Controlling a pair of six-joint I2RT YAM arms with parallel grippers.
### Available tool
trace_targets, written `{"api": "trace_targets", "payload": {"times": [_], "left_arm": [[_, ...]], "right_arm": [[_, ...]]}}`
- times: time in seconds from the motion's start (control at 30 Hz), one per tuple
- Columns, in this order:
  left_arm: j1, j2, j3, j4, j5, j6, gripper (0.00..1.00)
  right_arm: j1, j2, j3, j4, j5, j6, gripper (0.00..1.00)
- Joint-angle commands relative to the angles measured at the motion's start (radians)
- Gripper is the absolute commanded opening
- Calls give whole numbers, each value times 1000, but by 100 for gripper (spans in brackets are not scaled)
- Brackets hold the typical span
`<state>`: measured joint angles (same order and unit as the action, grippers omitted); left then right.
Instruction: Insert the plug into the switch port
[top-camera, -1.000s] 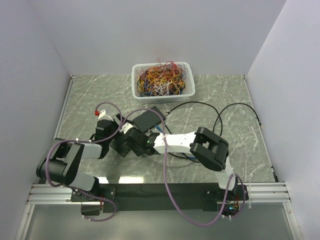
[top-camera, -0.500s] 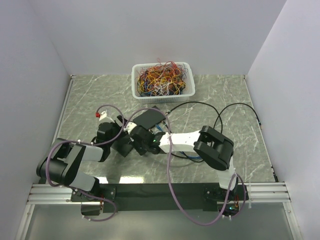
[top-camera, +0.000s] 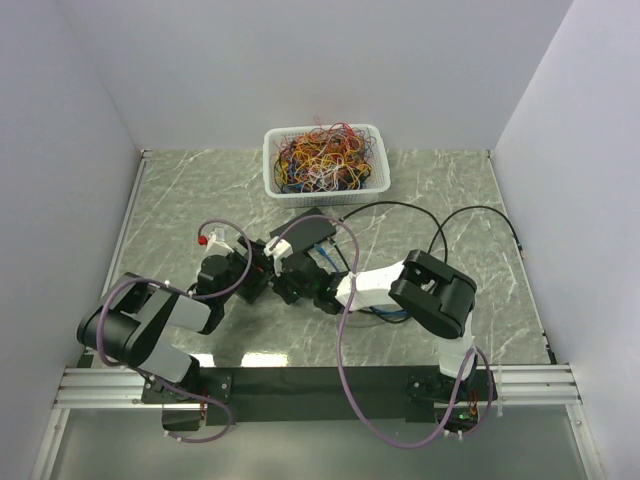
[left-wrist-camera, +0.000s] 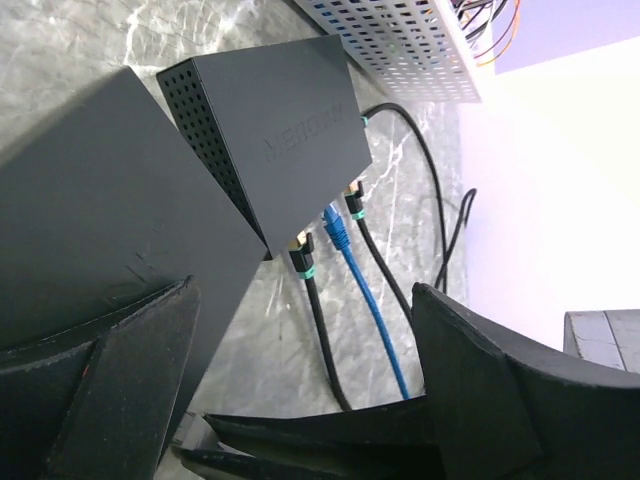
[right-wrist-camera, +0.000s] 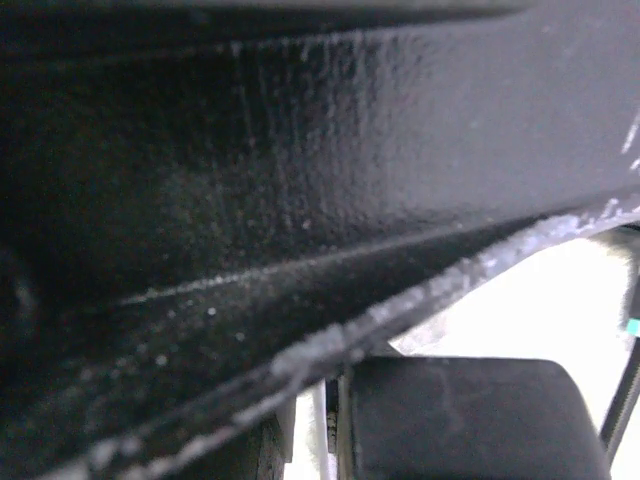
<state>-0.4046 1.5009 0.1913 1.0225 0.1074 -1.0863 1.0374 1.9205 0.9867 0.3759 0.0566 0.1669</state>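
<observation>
left gripper (left-wrist-camera: 300, 297): jaws spread wide, released, facing the switch's port side
right gripper (top-camera: 294, 280): low beside the switch; its own camera shows only a dark surface, so can't tell the grip
switch (left-wrist-camera: 270, 140): on marble table (top-camera: 450, 190), near wire basket (top-camera: 325, 160)
plugs (left-wrist-camera: 303, 250): three black, one blue, apparently seated in ports

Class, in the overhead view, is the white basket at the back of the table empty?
No, the basket is heaped with tangled coloured wires.
</observation>
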Motion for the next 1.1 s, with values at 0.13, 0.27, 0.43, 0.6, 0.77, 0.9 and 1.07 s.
{"api": "trace_targets", "payload": {"times": [0.13,0.27,0.43,0.6,0.77,0.9,1.07], "left_arm": [[-83,84,-95,-302,235,43,94],[-83,73,-73,-331,232,52,94],[-83,1,-52,-415,206,54,94],[-85,-120,16,-579,140,89,94],[-83,-215,109,-728,48,137,96],[-82,-245,210,-843,-6,166,96],[-77,-313,299,-933,-73,193,96]], "right_arm": [[-76,-29,63,429,150,39,28],[-74,-21,-9,420,164,75,55],[-68,-64,-80,417,187,102,61],[-43,-153,-155,405,195,86,64],[-2,-241,-204,380,221,89,68],[27,-333,-224,351,230,103,70],[59,-434,-246,282,250,111,70]]}}
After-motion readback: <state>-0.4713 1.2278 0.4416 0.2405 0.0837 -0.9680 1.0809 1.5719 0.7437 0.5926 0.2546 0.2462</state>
